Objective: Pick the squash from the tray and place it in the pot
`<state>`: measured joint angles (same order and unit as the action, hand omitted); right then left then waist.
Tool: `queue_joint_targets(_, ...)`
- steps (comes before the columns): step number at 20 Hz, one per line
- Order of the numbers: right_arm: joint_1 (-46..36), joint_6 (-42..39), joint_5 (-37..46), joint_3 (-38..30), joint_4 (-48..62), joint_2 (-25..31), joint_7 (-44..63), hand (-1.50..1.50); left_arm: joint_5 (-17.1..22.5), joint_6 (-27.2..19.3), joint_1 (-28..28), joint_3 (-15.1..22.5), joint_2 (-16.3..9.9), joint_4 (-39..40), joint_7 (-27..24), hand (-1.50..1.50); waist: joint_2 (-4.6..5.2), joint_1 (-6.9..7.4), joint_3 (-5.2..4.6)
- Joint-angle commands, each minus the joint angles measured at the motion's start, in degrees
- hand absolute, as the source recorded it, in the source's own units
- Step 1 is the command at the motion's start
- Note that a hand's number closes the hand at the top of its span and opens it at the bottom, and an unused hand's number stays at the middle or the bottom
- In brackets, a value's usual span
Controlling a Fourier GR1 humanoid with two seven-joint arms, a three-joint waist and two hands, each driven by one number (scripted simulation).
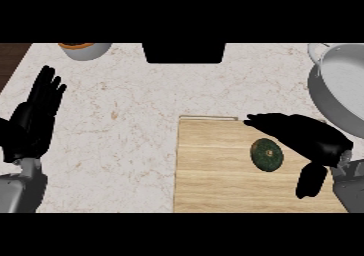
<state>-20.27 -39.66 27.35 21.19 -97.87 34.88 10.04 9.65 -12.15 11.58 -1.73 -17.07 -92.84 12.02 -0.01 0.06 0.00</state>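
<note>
Grey forearm of the left hand (33, 117) comes in at the lower left corner, well left of the wooden tray (222, 170). Left hand sits over the marble counter (126, 100), fingers straight and pointing up, holding nothing, resting, clear of the tray's left edge.

Farther up, left of the tray and at the counter's far edge: grey bowl (85, 50) with something orange inside, cut off by the frame. Dark box-like object (183, 52) sits at the far edge too, roughly above the tray's left end; cannot tell what it is.

Wooden tray fills the lower middle and right of the counter, light wood grain, a thin lip showing along its top left edge.

Squash (267, 154) lies on the tray, right of the tray's centre, dark green, round, pale spot in its middle. Flat on the wood.

Right hand (307, 137) is over the tray's right part, just above and right of the squash. Fingers extend leftward past the squash's top, slightly bent; thumb hangs down to the squash's lower right. Squash sits in the gap between fingers and thumb. Not closed round it; contact cannot be told.

Pot (340, 85), grey metal, sits beyond the tray's upper right corner, partly cut by the frame edge.
</note>
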Motion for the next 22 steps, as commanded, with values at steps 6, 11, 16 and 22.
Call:
queue_joint_targets(6, 1.55, 1.24, 9.11, -2.6, 5.6, -3.33, -7.63, -1.5, -2.28, 1.78, 3.46, -2.31, 2.11, 7.0, -3.74, 0.0, 0.08, -0.21, -0.01)
queue_joint_targets(11, 2.5, 3.14, 15.69, -0.76, 8.4, -7.09, -8.7, -1.5, -1.38, 3.54, 0.1, -3.9, 2.0, 2.11, -2.79, 0.0, 0.03, 0.07, -0.01)
queue_joint_targets(16, 3.53, 3.13, 19.29, -2.21, 8.48, -9.81, -8.22, -1.5, -3.34, 2.35, 3.61, -4.21, 1.88, 1.21, 3.27, 0.0, -0.01, -0.11, 0.0)
queue_joint_targets(22, 1.25, 9.61, 25.36, 1.84, 17.92, -7.59, -21.17, 1.5, -5.35, 1.71, 0.47, -1.69, 5.06, -0.18, 0.49, 0.0, 0.13, 0.32, 0.03)
